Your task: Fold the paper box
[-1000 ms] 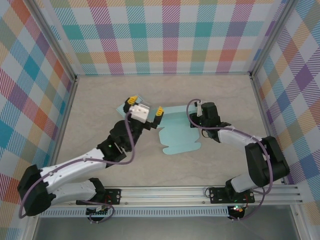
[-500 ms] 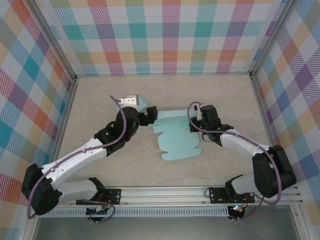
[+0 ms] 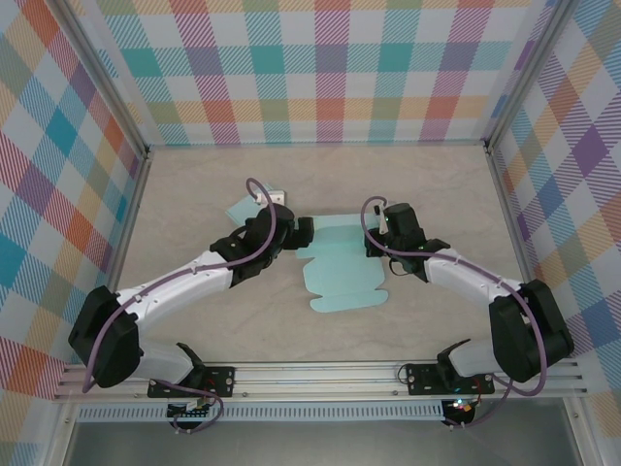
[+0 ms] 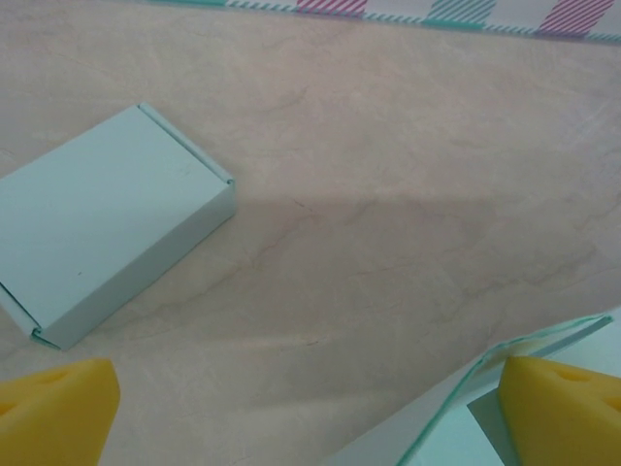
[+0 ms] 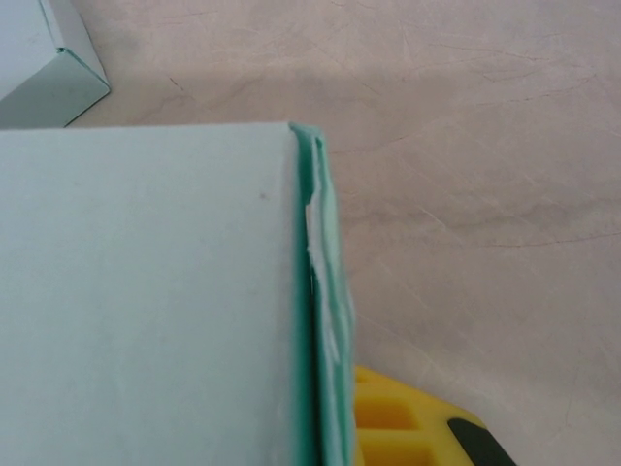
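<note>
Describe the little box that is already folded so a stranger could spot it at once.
Start at the beige table and look at its far-left part, just beyond and left of the left claw. There lies a small, closed pale teal box, a neat rectangular block. Its neighbour, the large flat teal sheet in the middle, is unfolded, with wavy edges.

Robot lab test cell; plaid-printed wall panels (image 3: pixel 320 68) enclose a beige tabletop (image 3: pixel 184 184); aluminium extrusion rail (image 3: pixel 330 372) carries two arm bases (image 3: pixel 199 377).
</note>
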Controlling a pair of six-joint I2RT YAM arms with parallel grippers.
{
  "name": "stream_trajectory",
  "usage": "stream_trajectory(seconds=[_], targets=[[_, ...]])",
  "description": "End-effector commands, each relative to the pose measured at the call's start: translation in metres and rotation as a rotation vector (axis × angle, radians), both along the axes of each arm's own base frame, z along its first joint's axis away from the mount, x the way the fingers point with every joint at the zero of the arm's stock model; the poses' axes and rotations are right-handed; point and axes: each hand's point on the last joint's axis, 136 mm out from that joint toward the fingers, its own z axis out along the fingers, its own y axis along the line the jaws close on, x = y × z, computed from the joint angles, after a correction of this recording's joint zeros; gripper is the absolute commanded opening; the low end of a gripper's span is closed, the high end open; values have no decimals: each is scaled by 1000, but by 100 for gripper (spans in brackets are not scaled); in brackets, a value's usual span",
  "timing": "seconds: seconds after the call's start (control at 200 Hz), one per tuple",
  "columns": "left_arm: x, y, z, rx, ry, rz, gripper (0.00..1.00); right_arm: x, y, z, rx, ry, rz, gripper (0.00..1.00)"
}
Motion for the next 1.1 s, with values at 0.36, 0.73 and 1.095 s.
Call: stream_trajectory(seconds=[0.36,0.73,1.095], targets=[[4,-26,-14,-116,-18,-35,100,0,24,14,45,0,-3,0],[2,-23,-21,-165,-54,42,100,-4,22,2,-15,37,-77,0],[-58,48,-49,-258,32,192,100,-3,1,-13,-88,38,-169,0]])
